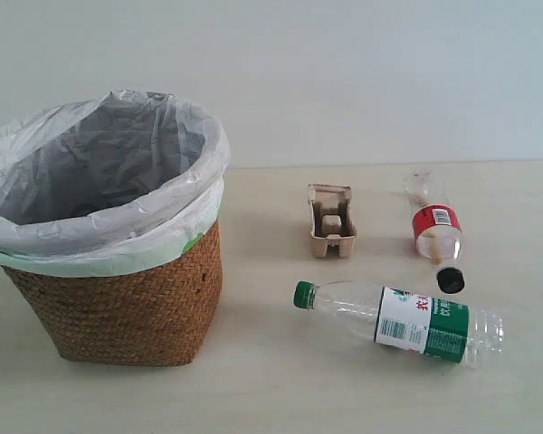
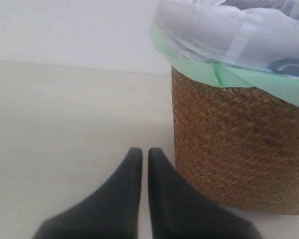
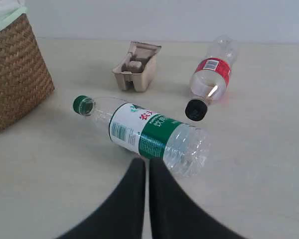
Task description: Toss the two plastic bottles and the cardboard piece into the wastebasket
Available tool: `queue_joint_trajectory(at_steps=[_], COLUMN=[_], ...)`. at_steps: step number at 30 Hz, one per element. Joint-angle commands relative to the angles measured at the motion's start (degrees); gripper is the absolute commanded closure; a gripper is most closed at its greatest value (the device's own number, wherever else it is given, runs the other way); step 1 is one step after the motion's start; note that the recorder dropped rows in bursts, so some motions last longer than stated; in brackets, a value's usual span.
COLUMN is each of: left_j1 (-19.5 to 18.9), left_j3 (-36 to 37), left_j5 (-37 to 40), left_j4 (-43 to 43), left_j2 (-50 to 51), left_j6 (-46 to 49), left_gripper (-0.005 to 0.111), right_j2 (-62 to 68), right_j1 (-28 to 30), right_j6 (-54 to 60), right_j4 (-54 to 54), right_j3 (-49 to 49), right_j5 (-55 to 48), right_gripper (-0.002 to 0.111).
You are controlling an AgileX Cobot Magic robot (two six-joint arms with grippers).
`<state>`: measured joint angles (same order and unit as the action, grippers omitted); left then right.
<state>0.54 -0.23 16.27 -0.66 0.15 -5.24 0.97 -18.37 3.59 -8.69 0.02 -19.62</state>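
Since the green-capped bottle (image 1: pixel 407 321), nearest, and the black-capped bottle (image 1: pixel 434 231), farther back beside the cardboard tray (image 1: pixel 331 221), both lie on their sides right of the wastebasket (image 1: pixel 127 307), an off-centre pinch could roll either away. The right gripper (image 3: pixel 147 162), fingers pressed together and holding nothing, must spread before grasping. The left gripper (image 2: pixel 145 152), likewise closed and empty, hangs above the table beside the wastebasket and might nudge it.

wastebasket (image 1: pixel 127 298) mouth open, clear gap to cardboard piece (image 1: pixel 332 221)

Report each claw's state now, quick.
Left claw: closed, holding nothing, beside the wastebasket.
Right claw: closed, holding nothing, above the table, well back from the green-capped bottle.
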Motion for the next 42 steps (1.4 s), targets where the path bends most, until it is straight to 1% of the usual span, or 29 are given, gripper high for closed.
queue_joint_trajectory(at_steps=[1,36,37,39,42], left_j1=[0.0,0.0,0.0,0.0,0.0], left_j3=[0.23,0.23,0.23,0.23,0.23], left_j5=[-0.38,-0.38,-0.38,-0.38,-0.38], left_j4=[-0.28,-0.28,-0.28,-0.28,-0.28], left_j2=[-0.15,-0.15,-0.15,-0.15,-0.15], left_j6=[-0.31,-0.31,-0.31,-0.31,-0.31], left_gripper=[0.103,0.103,0.103,0.103,0.103], right_j2=[-0.34,-0.34,-0.34,-0.34,-0.34], right_j1=[0.02,0.02,0.02,0.02,0.02], right_j6=[-0.04,-0.86,-5.89,-12.15,-20.58], right_j4=[0.28,-0.08,-4.74,-12.12,-20.61], right_j3=[-0.02,-0.02,-0.02,-0.02,-0.02], right_j5=[0.45,0.45,0.58,1.26,1.28], right_gripper=[0.108,0.108,0.108,0.108,0.108])
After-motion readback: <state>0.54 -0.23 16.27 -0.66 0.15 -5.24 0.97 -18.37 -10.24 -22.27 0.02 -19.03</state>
